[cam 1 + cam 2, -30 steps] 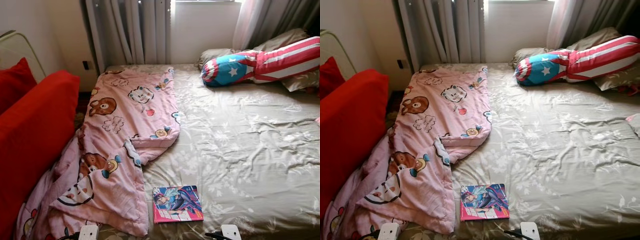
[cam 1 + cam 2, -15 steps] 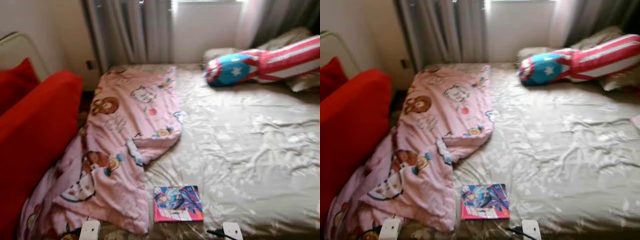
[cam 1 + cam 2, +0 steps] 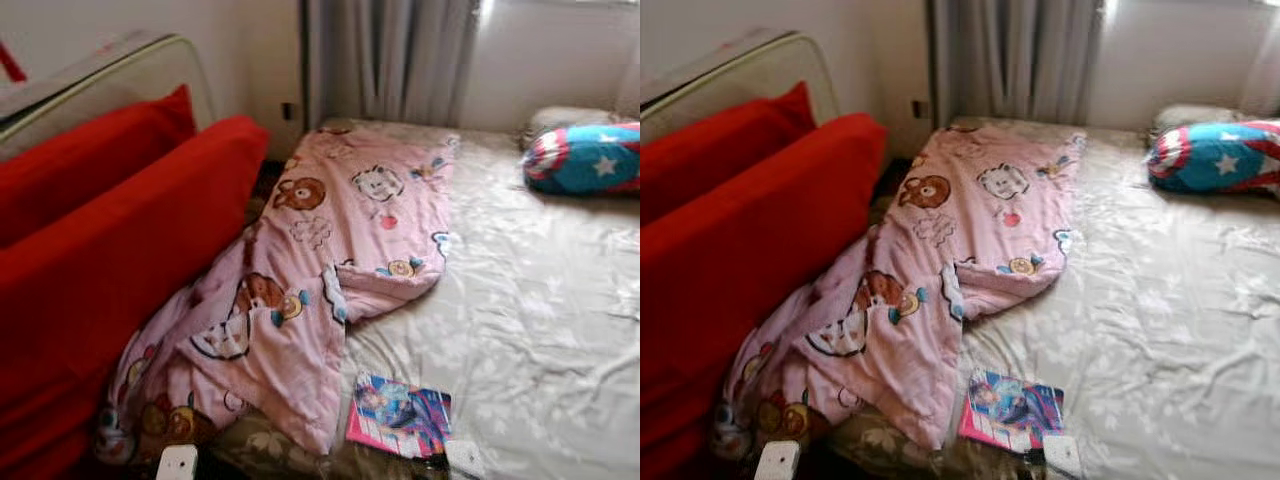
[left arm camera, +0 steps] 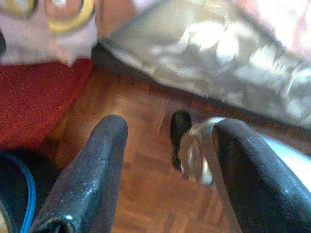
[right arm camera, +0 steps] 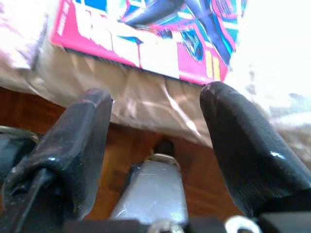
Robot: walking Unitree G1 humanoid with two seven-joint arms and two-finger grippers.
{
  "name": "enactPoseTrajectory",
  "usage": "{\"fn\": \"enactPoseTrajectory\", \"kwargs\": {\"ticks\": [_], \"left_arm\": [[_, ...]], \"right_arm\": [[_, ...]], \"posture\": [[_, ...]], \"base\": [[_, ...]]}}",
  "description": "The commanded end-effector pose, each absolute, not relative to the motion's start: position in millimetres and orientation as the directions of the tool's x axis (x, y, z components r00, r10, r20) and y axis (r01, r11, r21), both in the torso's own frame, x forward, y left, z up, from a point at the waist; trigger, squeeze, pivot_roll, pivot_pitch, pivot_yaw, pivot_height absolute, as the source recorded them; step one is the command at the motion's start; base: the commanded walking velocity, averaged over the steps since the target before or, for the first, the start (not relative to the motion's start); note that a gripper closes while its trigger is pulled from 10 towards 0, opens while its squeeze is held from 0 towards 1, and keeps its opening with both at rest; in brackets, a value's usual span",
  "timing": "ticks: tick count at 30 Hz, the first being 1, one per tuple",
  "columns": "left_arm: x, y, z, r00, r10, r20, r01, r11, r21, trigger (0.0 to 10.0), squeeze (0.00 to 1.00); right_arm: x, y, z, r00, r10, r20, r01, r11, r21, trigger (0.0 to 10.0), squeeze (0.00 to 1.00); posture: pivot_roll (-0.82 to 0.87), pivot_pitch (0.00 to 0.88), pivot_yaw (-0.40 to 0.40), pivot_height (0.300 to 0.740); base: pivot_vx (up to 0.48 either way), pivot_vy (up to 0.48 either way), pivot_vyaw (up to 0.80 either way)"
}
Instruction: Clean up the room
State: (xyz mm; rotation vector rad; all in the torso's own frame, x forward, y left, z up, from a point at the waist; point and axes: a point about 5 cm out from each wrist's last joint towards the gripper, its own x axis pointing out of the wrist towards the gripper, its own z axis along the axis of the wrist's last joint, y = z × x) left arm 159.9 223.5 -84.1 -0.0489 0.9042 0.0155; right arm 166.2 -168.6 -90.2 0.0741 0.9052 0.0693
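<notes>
Bedroom ahead of me: a bed [image 3: 560, 300] in a pale floral sheet, a red sofa [image 3: 110, 250] hard against its left side, curtains at the head. Since a second ago my whole view has swung left, so the sofa now takes much more of the picture; that is the camera turning, nothing on the bed has shifted. I read it as me lining up on the untidy side. The pink cartoon blanket [image 3: 330, 270] lies crumpled along the bed's left edge and spills over it toward the floor by the sofa. The comic book [image 3: 400, 415] sits at the bed's near edge, just beside the blanket's lower corner. A star-patterned bolster [image 3: 585, 160] rests at the far right corner.

My left gripper [image 4: 167, 179] hangs over the wooden floor, jaws wide apart and empty. My right gripper [image 5: 155, 145] hangs just short of the book at the bed's near edge, jaws spread, holding nothing.
</notes>
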Motion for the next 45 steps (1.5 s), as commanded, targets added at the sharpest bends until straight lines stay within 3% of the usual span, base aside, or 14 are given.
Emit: {"fn": "enactPoseTrajectory", "kwargs": {"ticks": [1,9,17,23,29,35,36,38,40,42,45], "left_arm": [[160.9,221.8,-83.7,0.624,-0.015,-0.781,-0.017,0.999,-0.033,10.0,0.0],[152.1,207.6,-89.2,0.633,-0.027,-0.774,-0.057,0.995,-0.082,10.0,0.0],[145.9,198.0,-92.5,0.635,-0.042,-0.772,-0.059,0.993,-0.102,10.0,0.0],[147.5,208.0,-89.9,0.644,-0.032,-0.765,-0.055,0.995,-0.088,10.0,0.0],[145.7,218.0,-88.6,0.647,-0.007,-0.762,-0.1,0.99,-0.095,10.0,0.0],[144.7,219.6,-87.1,0.687,0.023,-0.727,-0.187,0.971,-0.146,10.0,0.0],[144.9,219.3,-86.7,0.696,0.031,-0.717,-0.205,0.966,-0.157,10.0,0.0],[213.4,213.1,-56.2,0.798,0.031,-0.602,-0.174,0.968,-0.18,10.0,0.0],[254.5,208.1,-28.0,0.87,0.003,-0.493,-0.107,0.977,-0.184,10.0,0.0],[276.9,203.0,-6.4,0.926,-0.031,-0.377,-0.05,0.978,-0.205,10.0,0.0],[287.5,196.8,5.8,0.952,-0.05,-0.301,-0.016,0.977,-0.211,10.0,0.0]], "right_arm": [[158.7,-173.3,-92.9,0.601,0.083,-0.795,-0.029,0.996,0.082,10.0,0.0],[151.7,-186.0,-93.4,0.599,0.081,-0.796,-0.074,0.996,0.046,10.0,0.0],[146.5,-193.4,-93.4,0.604,0.089,-0.792,-0.09,0.995,0.043,10.0,0.0],[148.3,-183.2,-93.7,0.611,0.117,-0.783,-0.097,0.993,0.072,10.0,0.0],[147.6,-175.3,-94.8,0.623,0.094,-0.776,-0.05,0.995,0.08,10.0,0.0],[147.0,-178.3,-91.8,0.697,-0.024,-0.716,0.153,0.981,0.116,10.0,0.0],[188.0,-179.0,-70.8,0.796,-0.025,-0.605,0.117,0.987,0.114,10.0,0.0],[235.7,-182.1,-39.5,0.884,0.002,-0.468,0.04,0.996,0.079,10.0,0.0],[243.7,-190.2,-33.4,0.893,0.018,-0.45,0.029,0.995,0.098,10.0,0.0],[247.3,-203.7,-27.3,0.908,0.007,-0.419,0.044,0.993,0.111,10.0,0.0],[254.1,-208.3,-19.2,0.93,-0.011,-0.367,0.064,0.989,0.134,10.0,0.0]], "posture": [[-0.03,0.0,0.008,0.74],[-0.02,0.0,-0.036,0.74],[0.03,0.0,-0.047,0.74],[0.02,0.0,-0.035,0.74],[-0.01,0.0,0.001,0.74],[-0.03,0.0,0.015,0.74],[-0.03,0.0,0.015,0.74],[-0.01,0.0,-0.01,0.74],[0.01,0.0,-0.023,0.74],[0.03,0.0,-0.031,0.74],[0.02,0.0,-0.034,0.74]], "base": [[0.0,0.0,0.0],[0.0,0.0,0.0],[0.0,0.0,0.8],[0.0,0.0,0.74],[0.0,0.0,0.0],[0.0,0.0,0.0],[0.0,0.0,0.0],[0.0,0.0,0.0],[0.0,0.0,0.0],[0.0,0.0,0.0],[0.0,0.0,0.0]]}}
